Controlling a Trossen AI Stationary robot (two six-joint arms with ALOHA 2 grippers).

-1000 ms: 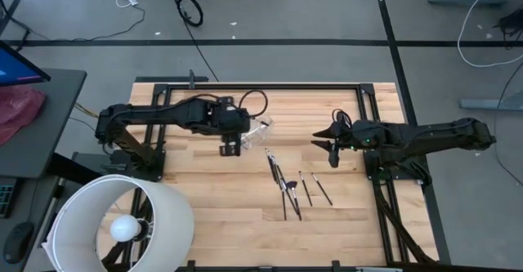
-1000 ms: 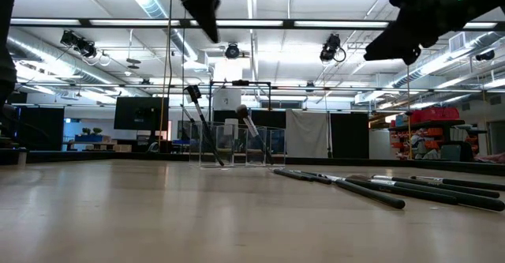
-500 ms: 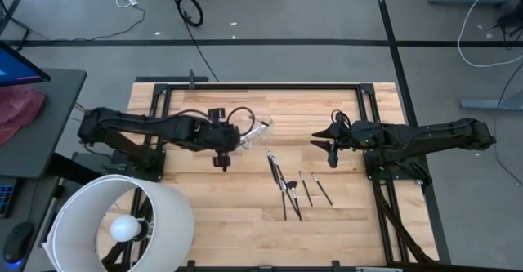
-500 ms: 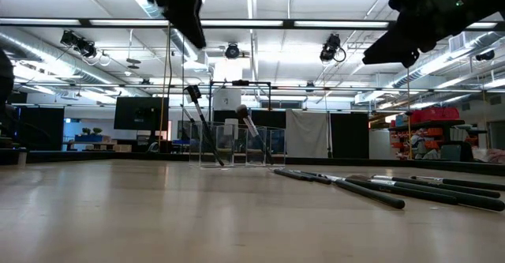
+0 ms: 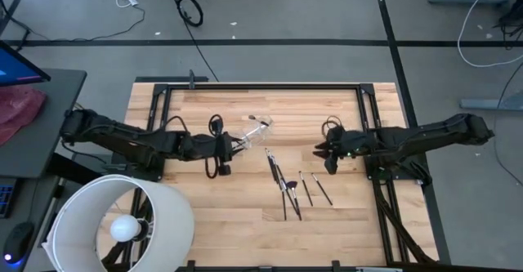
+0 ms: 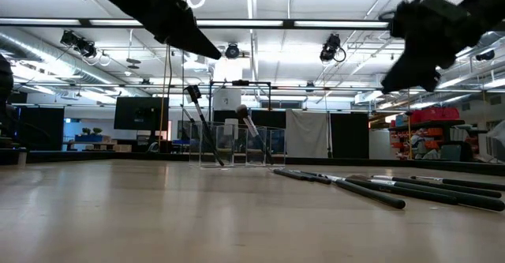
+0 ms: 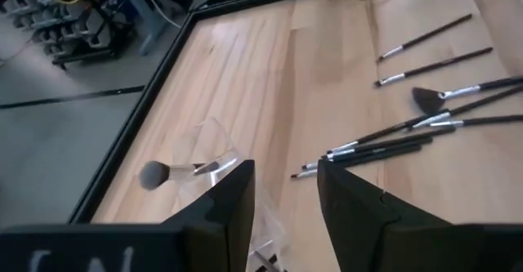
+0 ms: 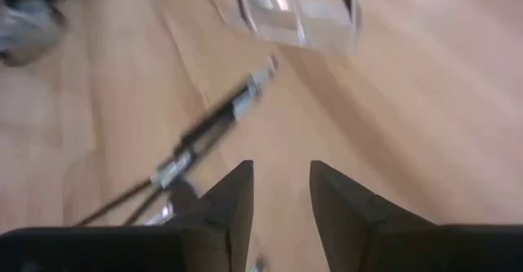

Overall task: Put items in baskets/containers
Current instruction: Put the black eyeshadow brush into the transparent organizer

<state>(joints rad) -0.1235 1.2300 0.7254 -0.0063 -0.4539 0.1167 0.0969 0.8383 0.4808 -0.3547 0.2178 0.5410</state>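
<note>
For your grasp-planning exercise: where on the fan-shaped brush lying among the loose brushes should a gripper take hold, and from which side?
Grip the fan brush on its thin straight handle, not the splayed bristles. It lies flat on the table, so come straight down from above, fingers across the handle. Choose the stretch near the fan end, where neighbouring brushes seem to crowd it least.

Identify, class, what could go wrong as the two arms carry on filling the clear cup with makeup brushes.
1. The small clear plastic cup looks light, with brushes leaning out; a nudge from the left gripper nearby might tip it.
2. The slim dark-handled makeup brushes lie overlapped on the wooden table, so the right gripper may lift two.
</note>
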